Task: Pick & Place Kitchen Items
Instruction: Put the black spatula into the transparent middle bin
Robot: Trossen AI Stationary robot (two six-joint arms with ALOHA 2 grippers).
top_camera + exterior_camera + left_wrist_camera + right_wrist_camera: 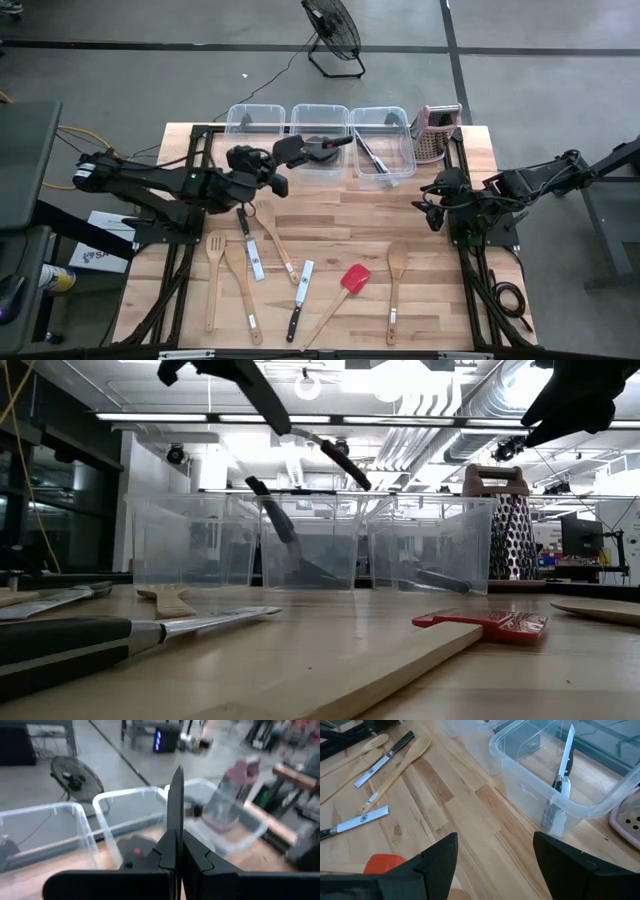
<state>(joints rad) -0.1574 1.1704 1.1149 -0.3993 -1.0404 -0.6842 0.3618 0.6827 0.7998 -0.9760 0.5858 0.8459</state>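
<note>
Left gripper point(300, 150) pinching a black turner point(330, 143) over the middle bin point(320, 150).
We see the turner's head poorly; it seems to hang above the bin. The right gripper point(432, 200) waits spread over the bench point(370, 215), its fingertips partly cut off.

A black turner point(330, 143) is hanging tilted over the middle bin. Another black utensil point(322, 152) is lying inside that bin, and tongs point(371, 157) in the right one. Wooden spoons point(397, 275), knives point(300, 298) and a red-headed spatula point(352, 280) are lying scattered flat on the surface.
</note>
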